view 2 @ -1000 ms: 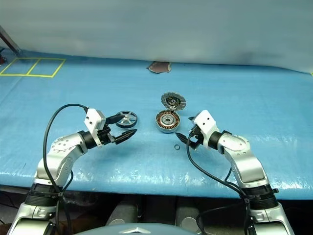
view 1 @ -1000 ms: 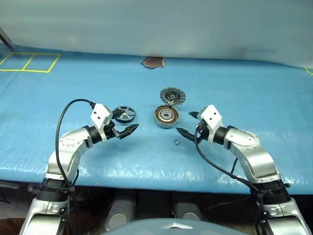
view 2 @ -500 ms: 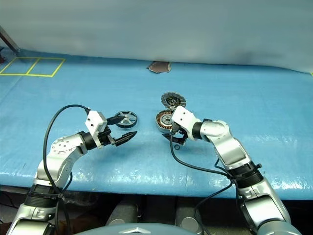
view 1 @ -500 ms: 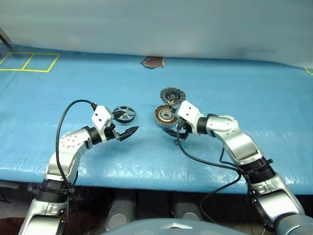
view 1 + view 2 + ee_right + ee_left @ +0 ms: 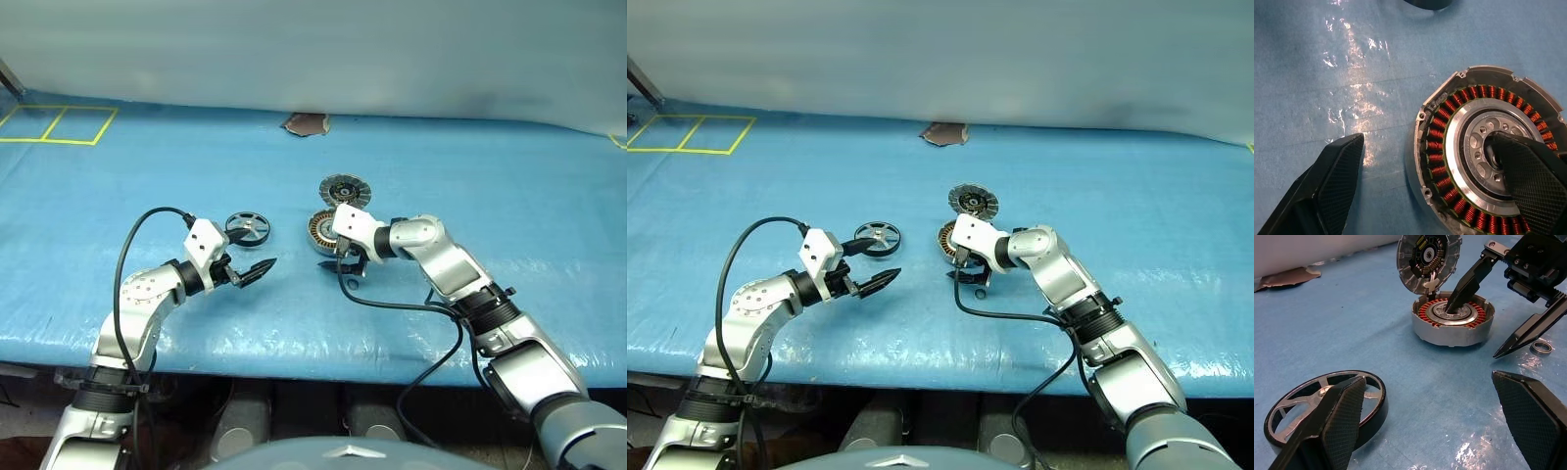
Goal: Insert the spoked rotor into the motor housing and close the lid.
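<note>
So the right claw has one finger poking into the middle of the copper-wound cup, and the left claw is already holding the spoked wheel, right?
Not quite. The left gripper is open and holds nothing: the left wrist view shows the spoked rotor lying on the sheet beside one finger. The right gripper does have a finger in the motor housing.

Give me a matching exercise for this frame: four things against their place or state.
Things:
1. rotor
2. housing
3. lid
4. small ring

Places or states:
A. tilted up behind the housing
B. flat on the mat by the left end effector
C. one finger of the right end effector over its hub
D. on the mat beside the housing

Pairs: 1-B, 2-C, 3-A, 4-D
</note>
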You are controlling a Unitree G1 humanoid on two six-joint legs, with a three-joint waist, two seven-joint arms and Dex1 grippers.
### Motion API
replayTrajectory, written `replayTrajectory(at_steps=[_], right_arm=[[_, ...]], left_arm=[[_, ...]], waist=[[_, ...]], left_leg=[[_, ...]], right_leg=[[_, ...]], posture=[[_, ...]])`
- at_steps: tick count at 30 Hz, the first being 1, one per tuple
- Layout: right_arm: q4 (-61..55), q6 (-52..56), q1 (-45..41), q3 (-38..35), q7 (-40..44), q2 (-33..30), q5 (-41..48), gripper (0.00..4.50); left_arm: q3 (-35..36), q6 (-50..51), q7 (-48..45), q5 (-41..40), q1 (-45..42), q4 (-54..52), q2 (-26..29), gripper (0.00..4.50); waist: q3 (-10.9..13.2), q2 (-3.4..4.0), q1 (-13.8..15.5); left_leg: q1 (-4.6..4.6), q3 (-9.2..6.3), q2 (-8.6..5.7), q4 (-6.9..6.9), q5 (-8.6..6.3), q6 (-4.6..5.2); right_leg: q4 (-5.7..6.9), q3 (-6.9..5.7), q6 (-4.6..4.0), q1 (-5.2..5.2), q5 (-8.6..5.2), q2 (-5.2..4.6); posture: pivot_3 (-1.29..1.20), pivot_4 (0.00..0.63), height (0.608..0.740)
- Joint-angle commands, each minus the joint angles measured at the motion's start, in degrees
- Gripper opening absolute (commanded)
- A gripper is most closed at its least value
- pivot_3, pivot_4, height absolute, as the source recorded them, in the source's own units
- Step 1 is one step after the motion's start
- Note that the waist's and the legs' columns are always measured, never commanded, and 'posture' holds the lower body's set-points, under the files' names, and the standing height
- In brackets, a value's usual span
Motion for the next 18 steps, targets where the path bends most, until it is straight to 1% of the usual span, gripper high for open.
replayTrajectory(at_steps=[1,5,14,16,18], right_arm=[[2.9,0.65,-1.71,1.63,1.45,-0.21,-2.57,4.49],[5.11,1.5,-4.29,3.95,3.29,-0.36,-5.53,4.49],[6.86,4.55,-8.81,8.02,11.11,0.49,-8.07,4.49],[7.01,5.08,-9.31,8.32,12.26,0.92,-8.35,4.11],[7.45,5.45,-9.78,8.49,12.72,1.4,-8.76,3.59]], left_arm=[[0.7,-1.22,0.19,-0.24,0.06,-2.55,0.09,4.5],[0.55,-1.39,0.31,-0.09,0.14,-2.48,-0.01,4.5],[0.21,-1.81,0.48,0.35,0.39,-2.13,-0.39,4.5],[0.11,-1.9,0.54,0.42,0.54,-2.12,-0.56,4.5],[0.04,-1.97,0.6,0.5,0.73,-2.21,-0.71,4.5]], waist=[[0.0,0.0,-0.07],[0.0,0.0,-0.21],[-0.01,0.01,-0.29],[-0.01,0.01,-0.29],[-0.01,0.01,-0.29]], left_leg=[[0.04,0.0,0.0,0.0,0.0,0.0],[0.19,0.0,0.0,0.03,0.02,-0.03],[0.27,-0.03,0.0,0.04,0.03,-0.05],[0.26,-0.03,0.0,0.02,0.03,-0.06],[0.25,-0.04,0.0,0.0,0.03,-0.06]], right_leg=[[0.0,0.0,0.0,0.04,0.0,0.0],[0.02,0.0,-0.01,0.16,-0.01,-0.01],[0.05,0.0,-0.01,0.06,0.0,-0.01],[0.05,0.0,-0.01,0.06,0.0,-0.01],[0.05,0.0,-0.01,0.06,0.0,-0.01]], posture=[[0.0,0.15,0.74],[0.0,0.15,0.74],[0.0,0.15,0.74],[0.0,0.15,0.74],[0.0,0.15,0.74]])
